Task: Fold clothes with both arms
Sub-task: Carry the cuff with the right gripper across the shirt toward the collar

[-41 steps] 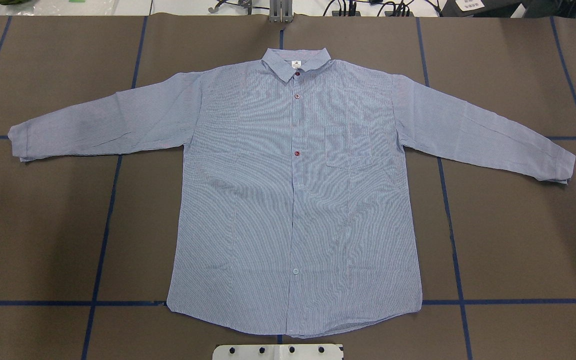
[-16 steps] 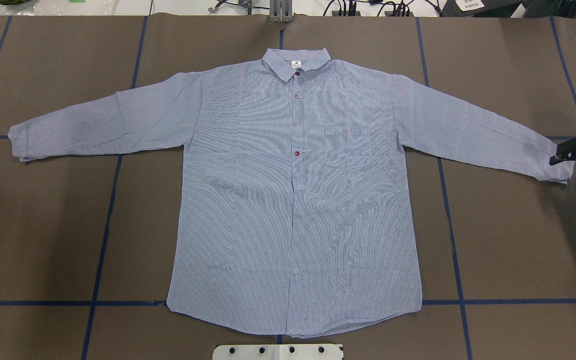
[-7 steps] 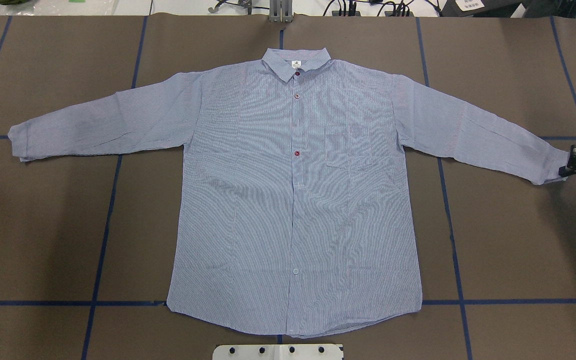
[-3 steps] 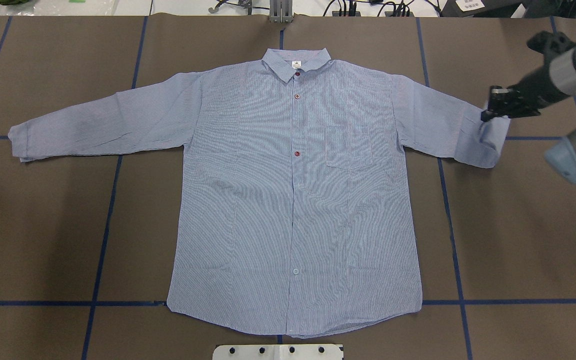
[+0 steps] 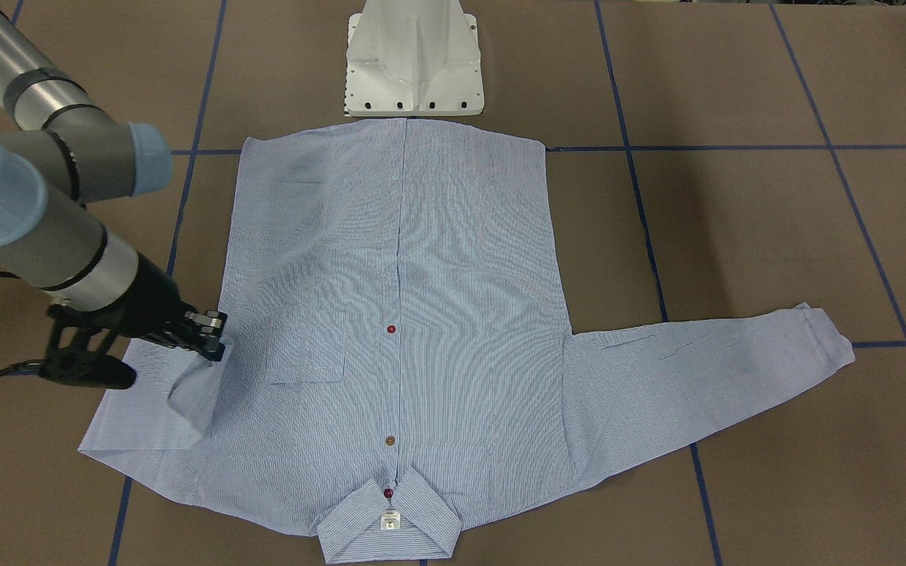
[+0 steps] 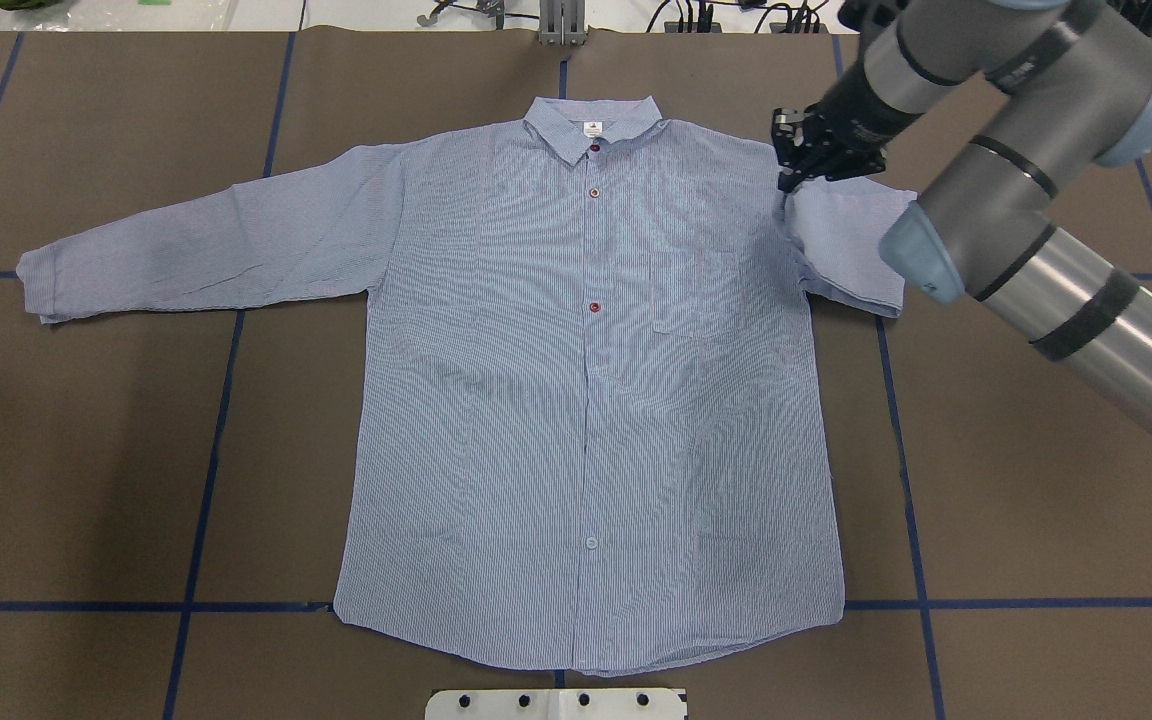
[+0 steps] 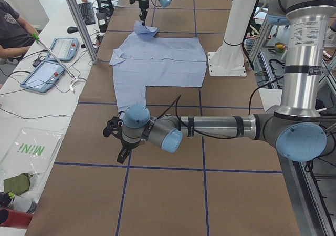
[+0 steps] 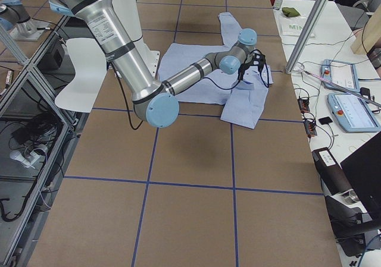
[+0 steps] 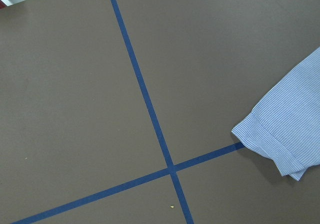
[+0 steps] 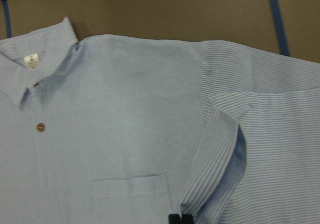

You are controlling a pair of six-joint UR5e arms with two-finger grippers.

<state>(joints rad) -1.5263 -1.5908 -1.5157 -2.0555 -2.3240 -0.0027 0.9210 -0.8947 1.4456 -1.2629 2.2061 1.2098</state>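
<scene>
Only the right sleeve [image 6: 851, 245] has moved since a moment ago: it is now doubled back from the far right of the table [image 6: 86, 450] toward the body. Going across, the left sleeve [image 6: 206, 240] lies flat and outstretched. The left gripper [image 7: 116, 140] hovers beyond its end, and its jaws are apart. The pinstriped shirt [image 6: 586, 400] lies buttoned, face up, mid-table. At the shoulder seam the right gripper [image 6: 788, 182] is pinched on the right cuff [image 10: 212, 154]. The first sleeve fold is still under way, and carrying the cuff further across the chest comes next, I'd say.
</scene>
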